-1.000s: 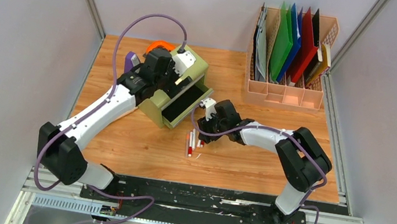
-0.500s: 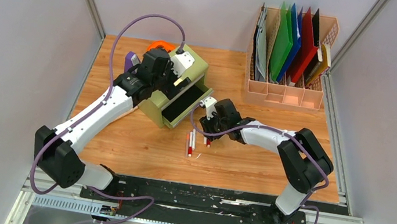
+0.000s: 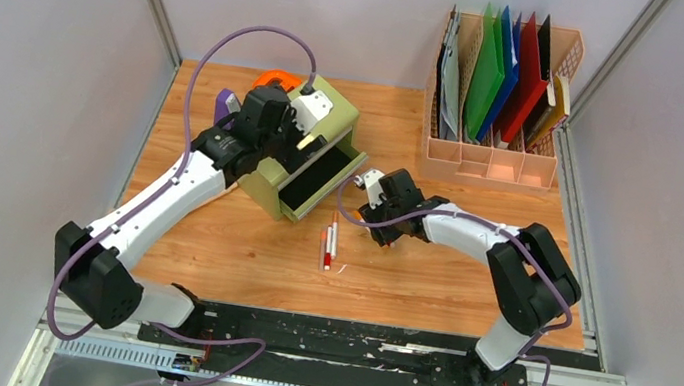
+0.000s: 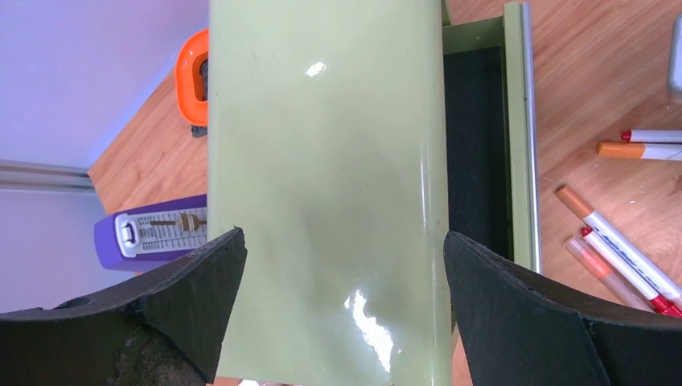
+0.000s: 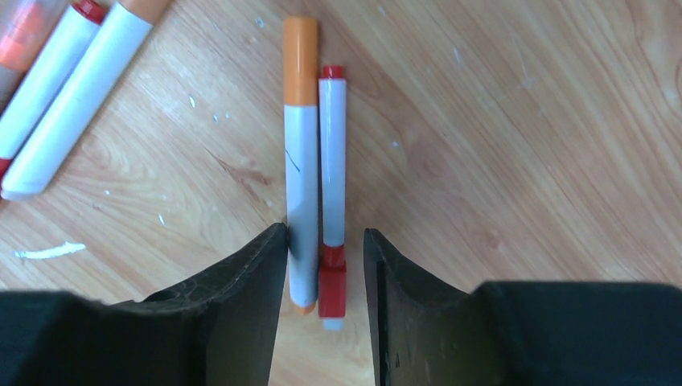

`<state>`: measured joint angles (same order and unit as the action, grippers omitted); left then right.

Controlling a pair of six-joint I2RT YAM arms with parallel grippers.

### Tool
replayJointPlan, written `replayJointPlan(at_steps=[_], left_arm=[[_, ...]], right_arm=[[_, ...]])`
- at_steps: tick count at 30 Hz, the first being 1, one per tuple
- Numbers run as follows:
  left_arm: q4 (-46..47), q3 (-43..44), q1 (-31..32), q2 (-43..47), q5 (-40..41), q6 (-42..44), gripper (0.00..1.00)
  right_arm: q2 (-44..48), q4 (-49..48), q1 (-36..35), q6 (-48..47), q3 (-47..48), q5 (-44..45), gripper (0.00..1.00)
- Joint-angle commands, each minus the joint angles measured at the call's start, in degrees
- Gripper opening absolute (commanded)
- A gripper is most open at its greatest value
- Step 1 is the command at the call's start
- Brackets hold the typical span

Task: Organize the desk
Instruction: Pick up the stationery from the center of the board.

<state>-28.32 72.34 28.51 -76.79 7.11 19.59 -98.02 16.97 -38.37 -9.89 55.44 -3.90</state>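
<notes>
Wood-grained bench (image 3: 436, 287) is shown in the top view, walled in grey, with the chest (image 3: 336, 123) at back left and its drawer (image 3: 317, 177) pulled open. Over the last second the right claw (image 3: 381, 231) has been shifted rightward, and the loose pair of markers (image 3: 328, 247) has moved along with it. From the left wrist, the left claw (image 4: 342, 249) is seen spread wide across the chest, its fingers (image 4: 193, 281) seemingly hovering over it, so the chest is judged not to be steadied. From the right wrist, an orange marker (image 5: 300, 161) and a red marker (image 5: 332, 161) are seen side by side on the bench between narrowly parted fingers (image 5: 241, 289), not yet pinched; a pick-up for the drawer is judged imminent.
</notes>
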Motion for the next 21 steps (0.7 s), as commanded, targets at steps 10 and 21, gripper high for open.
replayJointPlan(at_steps=[10, 21], left_arm=[[0.46, 0.15, -0.13, 3.55, -0.62, -0.62, 1.00], [0.66, -0.50, -0.13, 3.88, -0.56, -0.70, 1.00]], right_arm=[[1.82, 4.00, 0.33, -2.58, 3.05, -2.13, 0.43], [3.21, 3.53, -1.00, -4.26, 5.15, 0.30, 0.40]])
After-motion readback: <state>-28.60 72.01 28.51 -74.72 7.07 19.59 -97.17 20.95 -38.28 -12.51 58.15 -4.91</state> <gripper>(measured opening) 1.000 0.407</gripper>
